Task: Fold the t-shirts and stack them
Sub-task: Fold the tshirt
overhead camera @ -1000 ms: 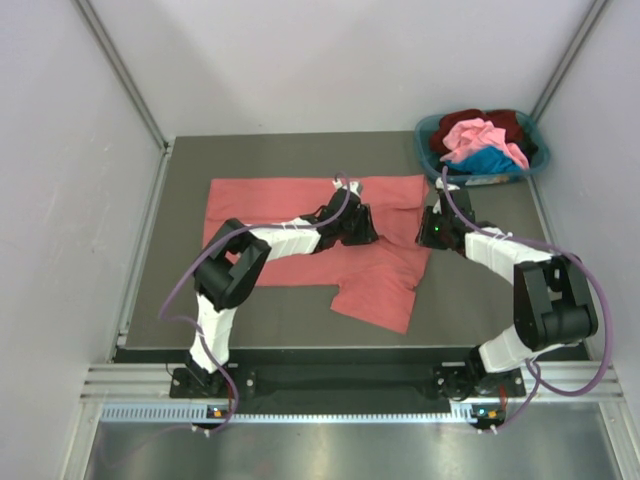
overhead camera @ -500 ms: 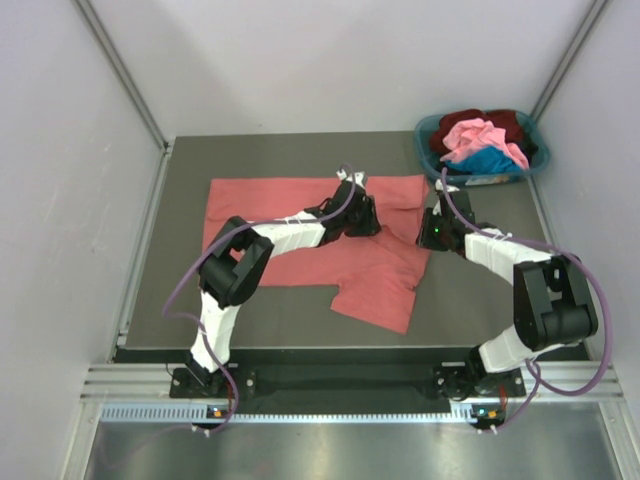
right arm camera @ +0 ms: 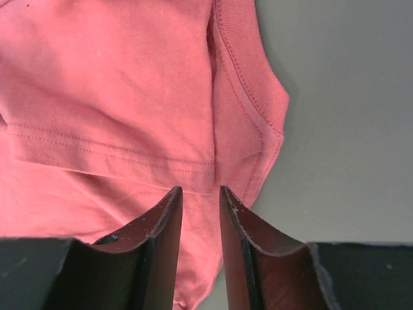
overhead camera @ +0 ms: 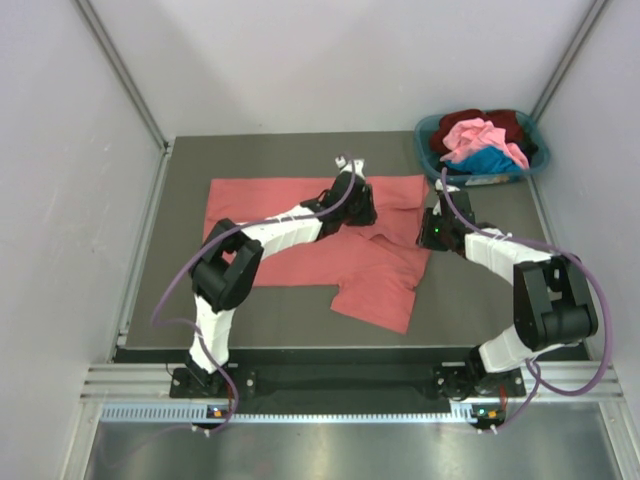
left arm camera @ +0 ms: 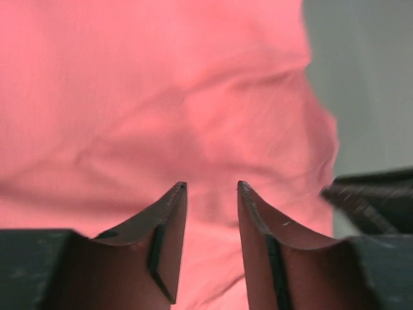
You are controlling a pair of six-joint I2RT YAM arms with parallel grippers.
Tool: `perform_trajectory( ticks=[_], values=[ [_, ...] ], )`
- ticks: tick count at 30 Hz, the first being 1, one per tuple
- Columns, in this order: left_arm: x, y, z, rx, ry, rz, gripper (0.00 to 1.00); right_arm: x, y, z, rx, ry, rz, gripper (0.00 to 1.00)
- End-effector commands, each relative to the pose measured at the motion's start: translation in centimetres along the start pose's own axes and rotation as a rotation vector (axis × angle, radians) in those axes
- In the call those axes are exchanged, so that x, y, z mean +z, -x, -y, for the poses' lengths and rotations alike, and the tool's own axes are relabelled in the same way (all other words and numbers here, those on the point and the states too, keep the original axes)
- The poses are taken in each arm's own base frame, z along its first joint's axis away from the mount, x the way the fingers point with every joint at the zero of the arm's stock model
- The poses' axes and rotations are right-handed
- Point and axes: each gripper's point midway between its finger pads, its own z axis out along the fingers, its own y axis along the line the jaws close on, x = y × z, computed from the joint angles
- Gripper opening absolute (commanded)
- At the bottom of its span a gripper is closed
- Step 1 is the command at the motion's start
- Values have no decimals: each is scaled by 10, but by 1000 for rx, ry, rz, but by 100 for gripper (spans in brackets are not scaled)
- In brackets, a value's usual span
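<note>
A large salmon-red t-shirt (overhead camera: pixel 270 210) lies spread on the dark grey table (overhead camera: pixel 300 155), with one part reaching toward the near edge at the right. My left gripper (overhead camera: pixel 355 195) hovers over the shirt's upper middle. In the left wrist view its jaws (left arm camera: pixel 211 187) stand open over wrinkled cloth (left arm camera: pixel 161 97), with nothing between them. My right gripper (overhead camera: pixel 435 225) is at the shirt's right edge. Seen from its wrist, it (right arm camera: pixel 200 190) stands open just above a hemmed fold (right arm camera: pixel 110 84), holding nothing. Pink (overhead camera: pixel 478 135), dark maroon (overhead camera: pixel 510 122) and bright blue (overhead camera: pixel 485 160) t-shirts lie piled in the basket.
The teal plastic basket (overhead camera: pixel 422 140) stands at the table's far right corner. White walls close in the table on three sides. Bare table shows along the far edge, left of the shirt and to the right of it (right arm camera: pixel 342 97).
My left gripper has moved away from me across the shirt, toward its far edge, and its jaws have narrowed slightly. The right arm has not moved.
</note>
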Motion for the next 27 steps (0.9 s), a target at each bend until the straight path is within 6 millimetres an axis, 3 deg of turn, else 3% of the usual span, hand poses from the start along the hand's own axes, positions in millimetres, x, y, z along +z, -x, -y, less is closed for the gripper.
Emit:
perform_trajectory(
  ticks=[1,10,18,27],
  values=[
    [-17,-19,-9,-63,-19,-1,40,-7,11,-2,-13,4,47,31],
    [-7,-24,-21,-187,9,11,28,-10,10,-3,-16,9,52,29],
    [9,-34,-35,-226,32,-16,30,-9,8,-2,-16,6,48,29],
    [20,-38,-31,-242,7,-46,33,-9,7,-1,-14,5,50,29]
  ],
)
